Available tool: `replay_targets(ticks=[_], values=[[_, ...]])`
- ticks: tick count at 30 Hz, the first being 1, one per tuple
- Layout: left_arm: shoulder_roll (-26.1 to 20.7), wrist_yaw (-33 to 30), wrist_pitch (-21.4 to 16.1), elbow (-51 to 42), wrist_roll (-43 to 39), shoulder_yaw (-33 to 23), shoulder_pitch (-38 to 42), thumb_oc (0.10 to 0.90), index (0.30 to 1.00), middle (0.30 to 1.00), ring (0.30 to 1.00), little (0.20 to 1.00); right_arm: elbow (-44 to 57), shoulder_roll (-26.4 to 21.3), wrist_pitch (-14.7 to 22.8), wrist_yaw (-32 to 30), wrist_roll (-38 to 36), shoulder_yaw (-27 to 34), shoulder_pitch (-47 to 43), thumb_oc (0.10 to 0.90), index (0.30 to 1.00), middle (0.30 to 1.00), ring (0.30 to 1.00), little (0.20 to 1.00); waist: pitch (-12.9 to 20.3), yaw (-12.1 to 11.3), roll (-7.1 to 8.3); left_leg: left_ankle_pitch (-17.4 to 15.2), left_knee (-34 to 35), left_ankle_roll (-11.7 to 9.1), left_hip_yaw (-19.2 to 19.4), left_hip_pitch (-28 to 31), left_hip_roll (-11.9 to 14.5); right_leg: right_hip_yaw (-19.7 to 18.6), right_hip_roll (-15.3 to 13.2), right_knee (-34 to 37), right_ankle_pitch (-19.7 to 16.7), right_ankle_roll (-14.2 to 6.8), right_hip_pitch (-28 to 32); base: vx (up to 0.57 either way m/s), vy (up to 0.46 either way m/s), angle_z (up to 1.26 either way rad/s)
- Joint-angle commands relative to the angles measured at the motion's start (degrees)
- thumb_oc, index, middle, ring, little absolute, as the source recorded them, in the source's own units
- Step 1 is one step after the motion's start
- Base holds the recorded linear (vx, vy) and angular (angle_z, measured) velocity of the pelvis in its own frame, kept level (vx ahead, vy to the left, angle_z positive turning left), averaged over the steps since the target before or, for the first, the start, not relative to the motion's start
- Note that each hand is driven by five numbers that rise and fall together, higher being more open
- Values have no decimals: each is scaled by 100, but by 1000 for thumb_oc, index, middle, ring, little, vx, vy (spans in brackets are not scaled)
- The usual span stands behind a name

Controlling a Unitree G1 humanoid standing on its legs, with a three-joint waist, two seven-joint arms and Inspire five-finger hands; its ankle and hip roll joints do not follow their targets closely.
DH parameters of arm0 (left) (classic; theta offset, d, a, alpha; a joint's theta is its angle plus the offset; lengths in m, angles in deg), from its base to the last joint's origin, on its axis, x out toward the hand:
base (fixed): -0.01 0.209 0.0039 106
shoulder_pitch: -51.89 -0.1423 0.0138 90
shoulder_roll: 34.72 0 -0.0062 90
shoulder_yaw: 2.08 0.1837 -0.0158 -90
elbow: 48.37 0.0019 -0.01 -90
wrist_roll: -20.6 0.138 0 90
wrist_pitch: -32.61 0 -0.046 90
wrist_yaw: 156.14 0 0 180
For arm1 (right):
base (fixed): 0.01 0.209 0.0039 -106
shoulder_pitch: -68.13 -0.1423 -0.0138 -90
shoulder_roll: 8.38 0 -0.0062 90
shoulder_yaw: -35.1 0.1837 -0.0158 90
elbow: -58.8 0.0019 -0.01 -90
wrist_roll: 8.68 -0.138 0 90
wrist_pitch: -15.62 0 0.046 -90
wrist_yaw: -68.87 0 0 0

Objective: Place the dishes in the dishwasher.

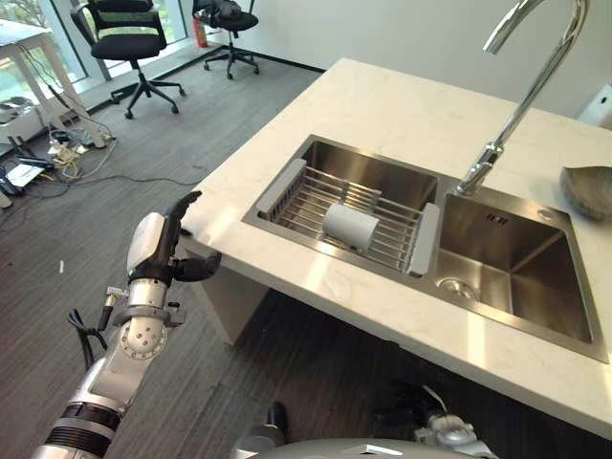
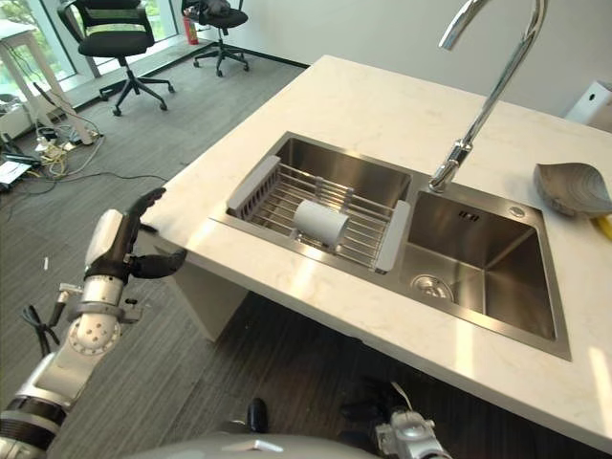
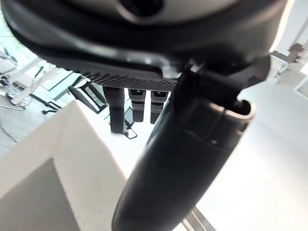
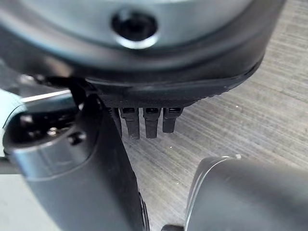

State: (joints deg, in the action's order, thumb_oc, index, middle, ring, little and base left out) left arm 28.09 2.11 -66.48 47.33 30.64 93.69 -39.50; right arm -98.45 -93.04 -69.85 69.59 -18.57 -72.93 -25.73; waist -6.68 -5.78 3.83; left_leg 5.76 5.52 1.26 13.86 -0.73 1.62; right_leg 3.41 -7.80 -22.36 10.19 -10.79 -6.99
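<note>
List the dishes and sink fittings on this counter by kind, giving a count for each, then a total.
White cup lying on its side in the rack: 1
Grey bowl on the counter: 1
Wire drying rack in the left basin: 1
Sink basins: 2
Tap: 1
Total: 6

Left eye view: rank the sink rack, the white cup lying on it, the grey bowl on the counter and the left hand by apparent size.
1. Sink rack, clearly largest.
2. Left hand, open, though it is nearer the camera, so this rank is unsure.
3. Grey bowl and white cup look alike; the bowl is cut by the edge, so no ranking.
</note>
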Motion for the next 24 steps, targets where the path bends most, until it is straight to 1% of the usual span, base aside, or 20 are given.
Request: replay_targets(ticks=[1, 2, 3, 4, 5, 7, 9, 10, 11, 12, 14, 17, 18, 20, 21, 22, 24], values=[[-77, 289, -674, -1216, 204, -179, 1624, 800, 900, 900, 900, 900, -270, -307, 25, -44, 226, -112, -82, 800, 900, 900, 900, 900, 66, 424, 3, -451, -55, -588, -356, 542, 350, 473, -189, 1486, -1225, -57, 751, 67, -32, 16], [-125, 494, -715, -1250, 150, -36, 1691, 800, 900, 900, 900, 900, -312, -292, -18, 37, 341, -175, -30, 800, 900, 900, 900, 900, 159, 476, 37, -474, -52, -620, -276, 559, 398, 300, -130, 1761, -1225, -62, 882, 98, -59, 37], [-70, 644, -733, -1335, 26, 92, 1717, 800, 900, 900, 900, 900, -343, -293, -45, 28, 411, -184, 42, 800, 900, 900, 900, 900, 230, 462, 29, -489, -52, -638, -211, 586, 438, 290, -119, 1964, -1219, -68, 1001, 85, -49, 34], [-70, 644, -733, -1335, 26, 92, 1717, 800, 900, 900, 900, 900, -343, -293, -45, 28, 411, -184, 42, 800, 900, 900, 900, 900, 230, 462, 29, -489, -52, -638, -211, 586, 438, 290, -119, 1964, -1219, -68, 1001, 129, -21, -50], [-34, 876, -708, -1399, -48, 234, 1689, 800, 900, 900, 900, 900, -423, -311, -87, 33, 438, -116, 102, 800, 900, 900, 900, 900, 323, 503, 29, -534, -52, -658, -104, 716, 482, 310, -146, 2241, -1148, -35, 1241, 125, -13, -99], [-97, 1190, -606, -1409, 31, 443, 1789, 800, 900, 900, 900, 900, -522, -347, -139, 48, 384, 18, 136, 800, 900, 900, 900, 900, 396, 574, -2, -576, -52, -693, -43, 822, 507, 327, -129, 2428, -1087, 1, 1411, 123, -20, -103], [-179, 1404, -480, -1403, 295, 614, 1949, 800, 900, 900, 900, 900, -608, -336, -177, 66, 351, 99, 157, 800, 900, 900, 900, 900, 433, 640, -23, -613, -52, -717, -14, 894, 530, 336, -99, 2649, -1067, 24, 1568, 53, -33, -65], [-179, 1404, -480, -1403, 295, 614, 1949, 800, 900, 900, 900, 900, -608, -336, -177, 66, 351, 99, 157, 800, 900, 900, 900, 900, 433, 640, -23, -613, -52, -717, -14, 894, 530, 336, -99, 2649, -1067, 24, 1568, 25, -34, -44], [-102, 1468, -421, -1320, 361, 737, 2061, 800, 900, 900, 900, 900, -613, -317, -188, 80, 358, 92, 161, 800, 900, 900, 900, 900, 431, 669, -40, -614, -52, -734, 16, 929, 550, 317, -89, 2697, -1047, 32, 1616, 16, -45, -20], [-9, 1455, -402, -1117, 446, 851, 2185, 800, 900, 900, 900, 900, -598, -297, -200, 100, 370, 50, 158, 800, 900, 900, 900, 900, 429, 745, -64, -606, -52, -756, 59, 965, 583, 232, -64, 2733, -1001, 54, 1646, 17, -68, -23], [11, 1344, -307, -809, 663, 997, 2395, 800, 900, 900, 900, 900, -597, -316, -210, 111, 374, 9, 129, 800, 900, 900, 900, 900, 431, 845, -108, -612, -52, -775, 128, 1020, 616, 163, -49, 2736, -971, 64, 1644, 9, -54, -24], [71, 1169, -124, -378, 996, 1106, 2710, 800, 900, 900, 900, 900, -659, -306, -258, 115, 341, 30, 119, 800, 900, 900, 900, 900, 421, 903, -158, -582, -52, -809, 260, 1065, 665, 69, -21, 2736, -991, 96, 1631, 2, -39, -46], [73, 1166, -126, -372, 996, 1112, 2717, 800, 900, 900, 900, 900, -659, -307, -258, 115, 341, 33, 118, 800, 900, 900, 900, 900, 419, 898, -159, -582, -52, -809, 262, 1066, 666, 67, -20, 2736, -991, 97, 1631, -8, -46, -24], [102, 1020, 52, 91, 1252, 1209, 3031, 800, 900, 900, 900, 900, -745, -307, -307, 128, 378, 12, 199, 800, 900, 900, 900, 900, 416, 1005, -207, -558, -52, -832, 316, 1074, 700, 40, -1, 2736, -985, 112, 1610, -10, -54, -8], [102, 1020, 52, 91, 1252, 1209, 3031, 800, 900, 900, 900, 900, -745, -307, -307, 128, 378, 12, 199, 800, 900, 900, 900, 900, 416, 1005, -207, -558, -52, -832, 316, 1074, 700, 40, -1, 2736, -985, 112, 1610, -7, -27, 4], [143, 993, 108, 291, 1297, 1306, 3195, 800, 900, 900, 900, 900, -789, -333, -320, 123, 373, 19, 206, 800, 900, 900, 900, 900, 410, 1032, -226, -547, -52, -840, 341, 1074, 710, 28, 13, 2736, -988, 116, 1600, 0, 0, 0], [24, 964, 236, 651, 1487, 1431, 3458, 800, 900, 900, 900, 900, -884, -372, -371, 146, 348, 48, 251, 800, 900, 900, 900, 900, 411, 1103, -268, -531, -52, -848, 382, 1077, 721, -15, 25, 2736, -984, 119, 1592, -8, -33, -5]])
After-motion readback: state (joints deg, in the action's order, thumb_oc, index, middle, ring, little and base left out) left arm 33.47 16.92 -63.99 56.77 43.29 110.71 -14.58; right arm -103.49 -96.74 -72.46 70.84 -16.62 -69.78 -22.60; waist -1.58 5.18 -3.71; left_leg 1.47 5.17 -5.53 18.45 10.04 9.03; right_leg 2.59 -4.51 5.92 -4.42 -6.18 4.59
